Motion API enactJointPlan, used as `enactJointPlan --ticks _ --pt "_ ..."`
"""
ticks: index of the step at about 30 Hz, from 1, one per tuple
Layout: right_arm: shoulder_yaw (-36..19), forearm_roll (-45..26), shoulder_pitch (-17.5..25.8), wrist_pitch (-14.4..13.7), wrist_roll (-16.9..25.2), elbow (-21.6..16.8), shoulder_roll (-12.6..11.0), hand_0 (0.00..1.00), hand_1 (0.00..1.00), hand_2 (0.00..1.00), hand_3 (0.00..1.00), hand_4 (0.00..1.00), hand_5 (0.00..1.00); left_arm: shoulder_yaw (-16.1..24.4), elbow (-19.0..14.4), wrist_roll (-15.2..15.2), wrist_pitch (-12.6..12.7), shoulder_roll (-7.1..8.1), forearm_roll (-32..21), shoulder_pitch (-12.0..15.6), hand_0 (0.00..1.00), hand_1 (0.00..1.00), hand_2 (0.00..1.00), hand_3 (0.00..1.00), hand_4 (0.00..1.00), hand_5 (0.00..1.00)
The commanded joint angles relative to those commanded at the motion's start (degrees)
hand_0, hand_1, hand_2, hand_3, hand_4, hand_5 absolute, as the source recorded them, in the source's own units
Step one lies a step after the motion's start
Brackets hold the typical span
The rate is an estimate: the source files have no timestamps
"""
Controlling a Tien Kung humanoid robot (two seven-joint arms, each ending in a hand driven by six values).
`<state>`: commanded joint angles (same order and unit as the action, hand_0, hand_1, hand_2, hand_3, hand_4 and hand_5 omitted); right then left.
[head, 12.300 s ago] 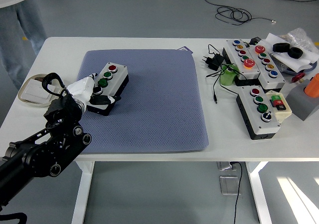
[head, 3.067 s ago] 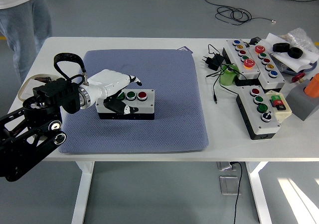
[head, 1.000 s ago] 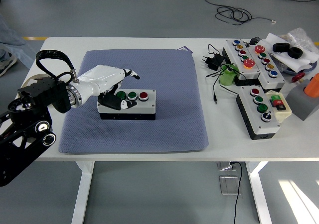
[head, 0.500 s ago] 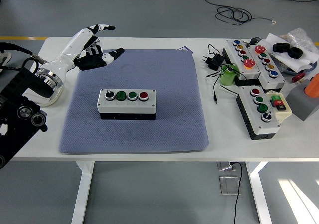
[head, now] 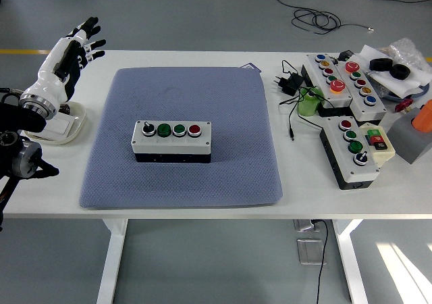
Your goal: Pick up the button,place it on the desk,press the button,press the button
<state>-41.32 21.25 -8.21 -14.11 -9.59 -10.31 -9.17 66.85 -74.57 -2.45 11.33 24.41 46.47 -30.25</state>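
Note:
A grey button box [head: 171, 141] with a black base lies flat near the middle of the blue-grey mat [head: 202, 101]. Its top carries a black selector knob, two green buttons and a red button in a row. My left hand [head: 73, 46], white with dark fingertips, is raised at the table's far left, well clear of the box, fingers spread and holding nothing. My right arm does not show.
A white dish [head: 62, 128] sits at the left edge under my left forearm. At the right lie several more button boxes [head: 351, 148], a black plug with cable [head: 290, 84], a green roll [head: 310, 103] and plastic-wrapped parts [head: 398, 67].
My left hand let go of the button box, lifted off it and swung back to the far left with fingers spread. The box stays put on the mat.

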Motion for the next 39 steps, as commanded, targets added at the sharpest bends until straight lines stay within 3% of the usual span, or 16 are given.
enactJointPlan --ticks 6,8,28,39 --pt "-0.10 0.13 0.23 -0.06 -0.05 0.00 0.01 0.787 0.797 0.817 0.751 0.412 0.479 2.80 0.77 0.45 0.64 0.41 -14.31 1.59 0.843 0.880 0.949 0.946 0.618 0.998" --pt "-0.12 0.17 0.31 -0.11 -0.09 0.00 0.02 0.787 0.797 0.817 0.751 0.412 0.479 3.39 0.80 0.48 0.63 0.63 -16.21 2.19 0.834 0.875 0.946 0.934 0.616 0.998" --pt "-0.01 0.00 0.29 -0.07 0.34 0.00 0.01 0.787 0.797 0.817 0.751 0.412 0.479 3.43 -0.43 1.18 0.76 0.91 -15.61 4.01 0.833 0.870 0.935 0.941 0.613 0.998" --pt "0.87 -0.38 -0.48 0.01 0.35 0.00 0.28 0.787 0.797 0.817 0.751 0.412 0.479 5.66 -1.00 2.28 -0.56 0.34 -10.53 4.35 0.826 0.854 0.903 0.906 0.612 0.998"
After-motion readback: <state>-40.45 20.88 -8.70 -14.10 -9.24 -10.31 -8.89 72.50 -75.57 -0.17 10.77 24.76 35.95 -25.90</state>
